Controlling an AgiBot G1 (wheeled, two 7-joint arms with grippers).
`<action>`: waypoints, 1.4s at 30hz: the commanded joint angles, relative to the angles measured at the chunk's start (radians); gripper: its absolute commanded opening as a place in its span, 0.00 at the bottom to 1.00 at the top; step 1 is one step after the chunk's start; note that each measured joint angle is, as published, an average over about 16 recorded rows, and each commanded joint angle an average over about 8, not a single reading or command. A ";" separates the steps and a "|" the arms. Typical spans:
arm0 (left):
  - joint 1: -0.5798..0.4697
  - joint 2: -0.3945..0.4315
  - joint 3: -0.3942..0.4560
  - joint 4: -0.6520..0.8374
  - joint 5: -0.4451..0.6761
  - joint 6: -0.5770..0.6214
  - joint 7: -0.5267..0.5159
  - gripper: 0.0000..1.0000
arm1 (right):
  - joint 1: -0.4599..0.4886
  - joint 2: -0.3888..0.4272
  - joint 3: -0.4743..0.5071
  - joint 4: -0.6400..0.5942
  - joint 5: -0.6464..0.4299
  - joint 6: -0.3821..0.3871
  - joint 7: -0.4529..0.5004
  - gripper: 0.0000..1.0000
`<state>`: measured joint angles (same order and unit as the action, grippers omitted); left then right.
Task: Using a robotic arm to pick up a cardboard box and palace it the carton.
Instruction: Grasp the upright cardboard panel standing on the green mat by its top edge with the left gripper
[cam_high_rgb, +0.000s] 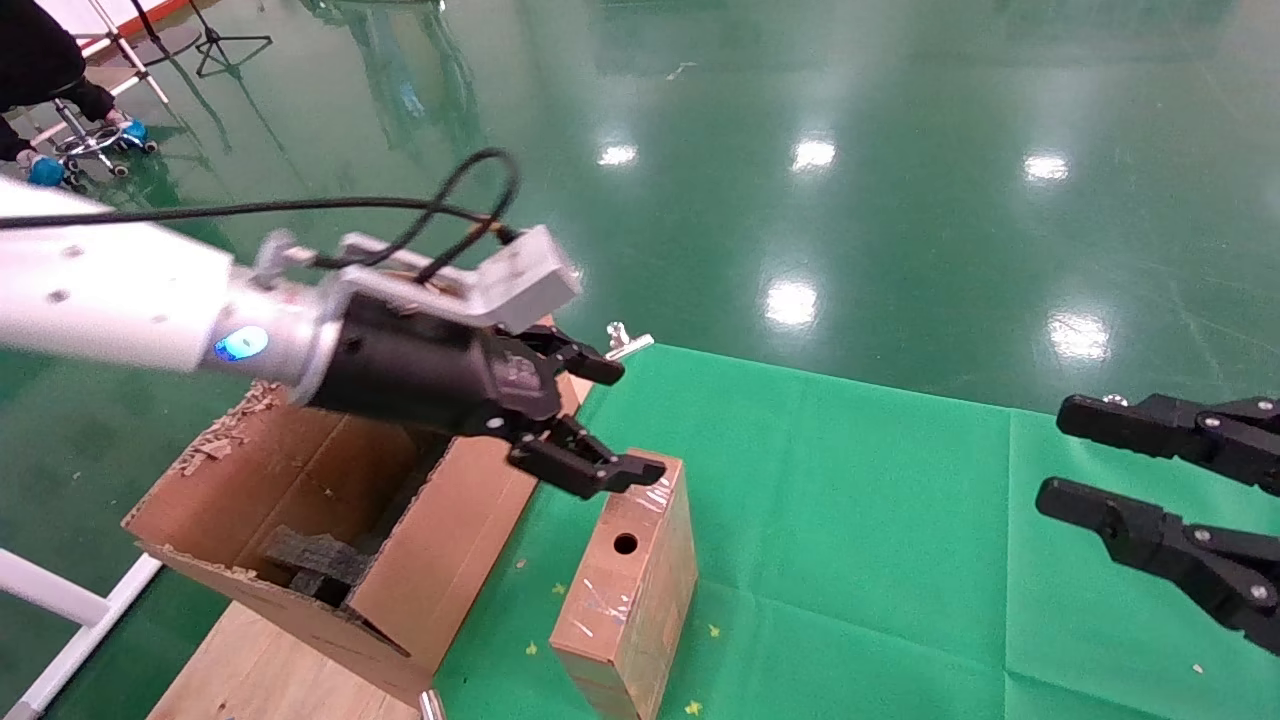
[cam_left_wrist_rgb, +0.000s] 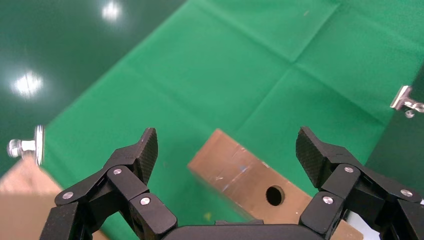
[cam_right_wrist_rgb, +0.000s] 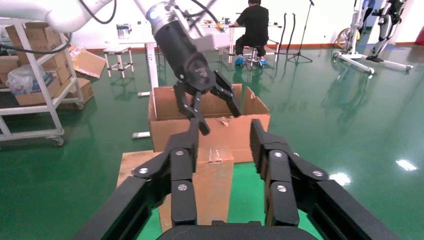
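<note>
The cardboard box is slim, brown and taped, with a round hole in its upper narrow face. It stands on the green cloth just right of the carton. The carton is open, with ragged flaps and black foam inside. The white arm's left gripper is open and empty, hovering just above the box's far end without touching it. In the left wrist view the box lies below and between the spread fingers. The right gripper is open and empty at the right, well away from the box.
The carton sits on a wooden board at the cloth's left edge. Metal clips hold the cloth's corners. Green floor lies beyond. A seated person, stands and a shelf cart are far behind the carton.
</note>
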<state>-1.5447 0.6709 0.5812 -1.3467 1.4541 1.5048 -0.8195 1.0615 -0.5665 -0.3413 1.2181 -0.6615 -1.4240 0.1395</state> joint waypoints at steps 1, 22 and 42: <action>-0.062 0.041 0.039 0.000 0.075 0.027 -0.130 1.00 | 0.000 0.000 0.000 0.000 0.000 0.000 0.000 0.00; -0.404 0.228 0.617 0.011 0.104 0.069 -0.833 1.00 | 0.000 0.000 0.000 0.000 0.000 0.000 0.000 0.00; -0.400 0.270 0.755 0.015 0.101 0.022 -0.894 1.00 | 0.000 0.000 0.000 0.000 0.000 0.000 0.000 0.00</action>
<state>-1.9449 0.9397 1.3348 -1.3307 1.5548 1.5282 -1.7112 1.0615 -0.5665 -0.3413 1.2181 -0.6614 -1.4240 0.1394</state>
